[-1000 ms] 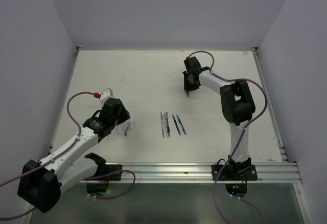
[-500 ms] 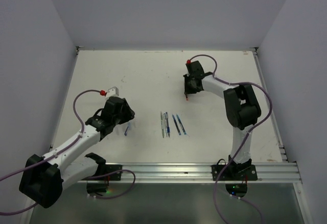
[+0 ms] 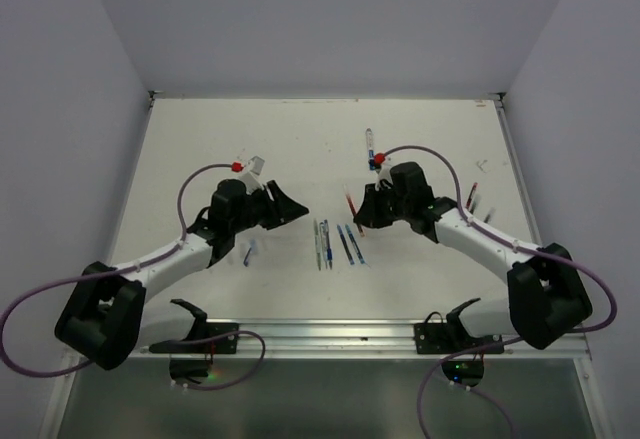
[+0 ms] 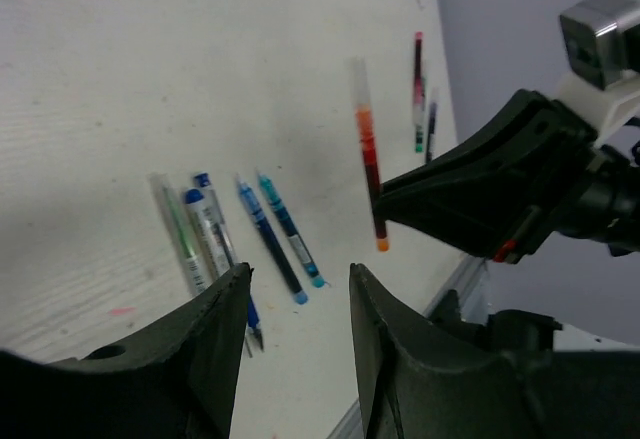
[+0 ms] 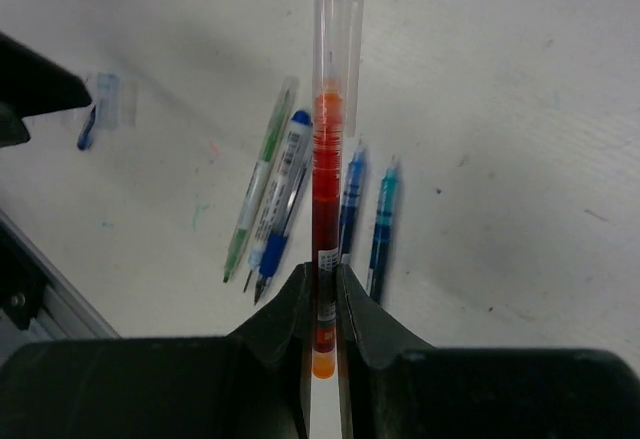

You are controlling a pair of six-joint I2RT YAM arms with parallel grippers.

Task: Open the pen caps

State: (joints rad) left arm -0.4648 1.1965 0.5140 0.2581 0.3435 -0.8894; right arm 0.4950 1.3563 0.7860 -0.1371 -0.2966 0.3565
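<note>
Right fingers (image 5: pixel 275 331) swung in; pen's (image 5: pixel 326 221) cap (image 5: pixel 338 27) points forward.

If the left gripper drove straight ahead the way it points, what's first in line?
Most likely the red pen, held by the right gripper, which faces the left gripper's open fingers. Depth is unclear; the pens on the table look below that line.

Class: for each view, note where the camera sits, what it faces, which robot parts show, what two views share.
Top external: above, behind the arms, both showing, facing down on the table.
Left wrist: past its open jaws toward the right arm's red pen.
Right wrist: along that pen, clamped in its jaws.
Shared: that pen.
</note>
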